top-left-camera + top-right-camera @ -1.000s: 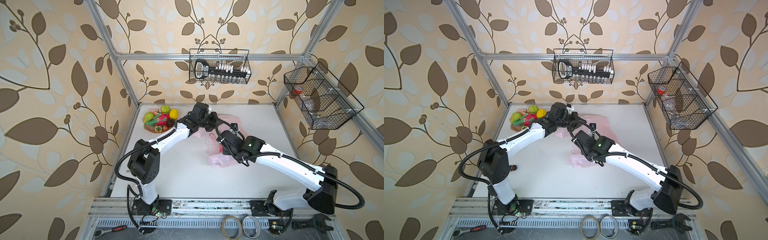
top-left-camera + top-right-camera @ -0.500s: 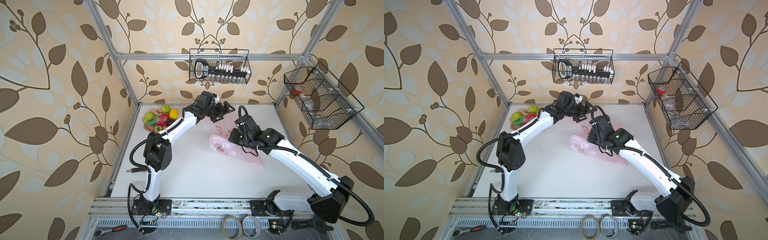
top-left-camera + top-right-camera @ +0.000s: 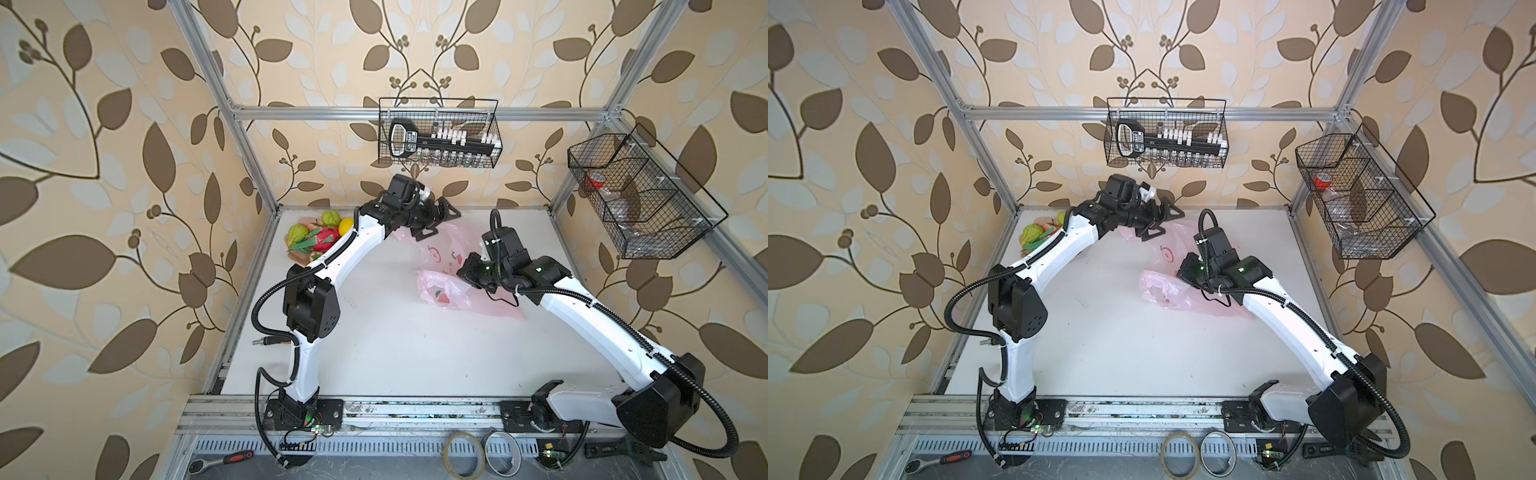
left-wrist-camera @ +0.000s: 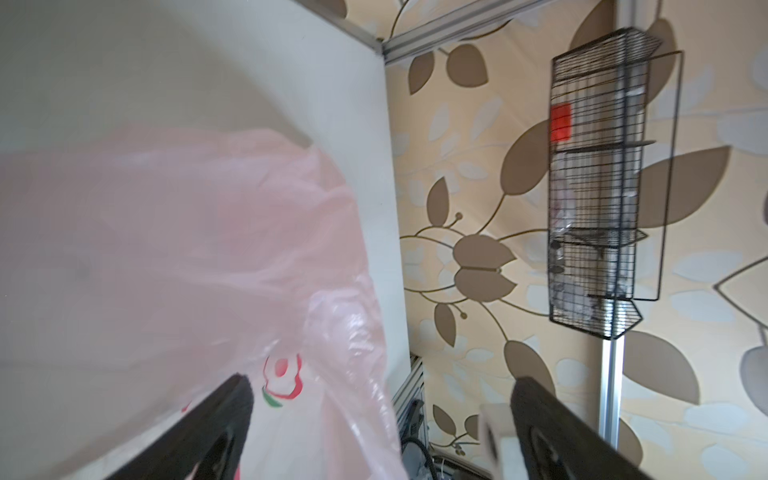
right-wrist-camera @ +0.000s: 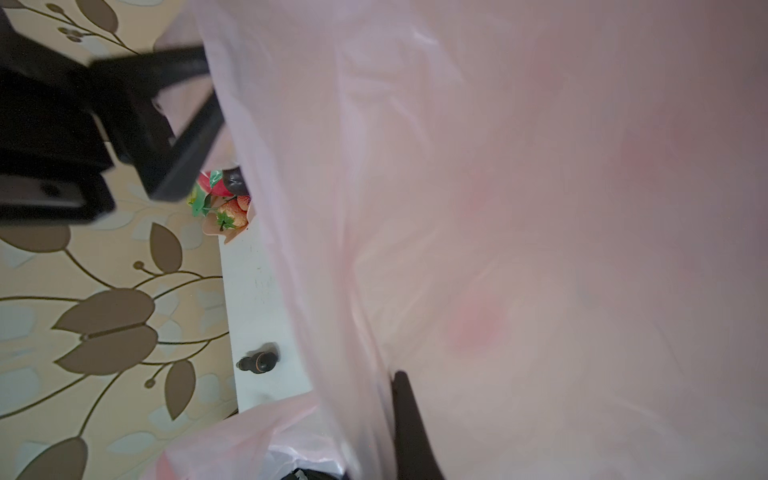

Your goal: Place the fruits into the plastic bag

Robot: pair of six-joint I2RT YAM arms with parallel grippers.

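the fruits [image 3: 320, 235] are all piled on the peach-pink dish [image 3: 297, 258] in the back left corner of the tabletop [image 3: 395, 353]. none of them are in the plastic bag [image 3: 440, 291] yet, far as i can see. the lemon [image 3: 345, 225] and the dragon fruit [image 3: 324, 243] sit on the side nearest the arms, and the dragon fruit's long axis runs roughly across the top views. the bag is slumped mid-right on the tabletop, well apart from the dish.

here's the bit that matters: the left end effector [image 3: 442, 222] is spread wide and empty. it's up by the back wall over the bag's far edge and points right, away from the fruits. so the fruits lie behind its wrist, and i reckon it has to swing back left and tip down to reach them. the left arm is way nearer, since its forearm [image 3: 353, 249] runs just beside the dish and hides its right edge.

the right end effector [image 3: 463, 274] is pressed together and looks to be pinching bag film. its wrist view is nearly all pink plastic draped off one finger [image 5: 405, 415]. can't tell if the bag's mouth is actually open.

stuff in the way: loose bag film hangs right by one left finger [image 4: 224, 415] and could get dragged along. the wire basket [image 3: 440, 133] on the back wall sits just above that wrist.
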